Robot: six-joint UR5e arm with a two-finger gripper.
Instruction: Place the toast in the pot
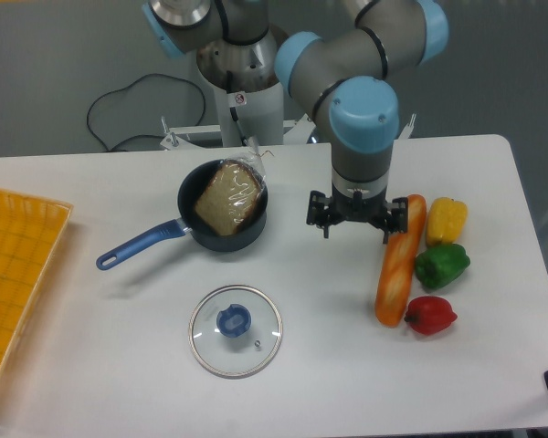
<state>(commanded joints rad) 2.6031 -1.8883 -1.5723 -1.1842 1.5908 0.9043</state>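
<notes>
Nearest the camera, low in the frame, a round glass lid (235, 331) with a blue knob lies flat on the white counter (119, 365). At the left edge sits a yellow mesh basket (9, 283). Lower right of centre, a glossy red pepper (430, 315) lies just beside the lower end of a long orange baguette (395, 271); a green pepper (442, 265) sits above the red one and a yellow pepper (447, 219) above that, both close to the loaf's right side.

The end effector (358, 217) hangs at centre right with its two dark fingers spread wide and nothing between them; its right finger overlaps the upper end of the baguette.

Left of it, well apart, the pot (221, 233) stands in the upper middle, round and dark navy, its lighter blue handle pointing toward the lower left. The toast (227, 197), tan and squarish in crinkly clear plastic, rests tilted in the pot, spanning its opening, with the wrap sticking up at the far rim.

Farthest back, the arm's grey base meets the counter edge, a black cable (128, 114) looping on the floor behind.
</notes>
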